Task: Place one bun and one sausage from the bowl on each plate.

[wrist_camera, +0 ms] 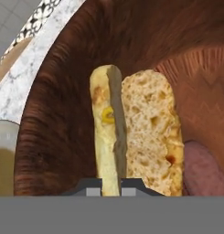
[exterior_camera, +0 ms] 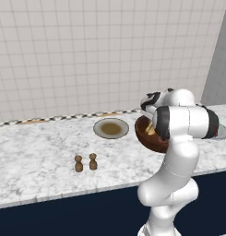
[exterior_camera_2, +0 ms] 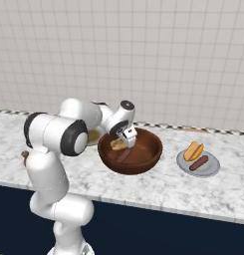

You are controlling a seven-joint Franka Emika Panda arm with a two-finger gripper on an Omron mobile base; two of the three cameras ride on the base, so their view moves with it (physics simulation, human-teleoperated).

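- White wall tiles back a marbled grey counter with a dark front.
- On it sits the bowl, deep and reddish-brown, with the gripper lowered inside it.
- Hand view: the fingers are closed on the bun, clamping one yellow half of the split roll, the crumb side open to the right.
- One sausage lies on the bowl's floor, just beside the bun.
- Left of the bowl rests the plate with a brownish centre.
- Right of the bowl, the plain grey plate carries a second bun and a second sausage.
- Two small brown shakers stand near the counter's front.
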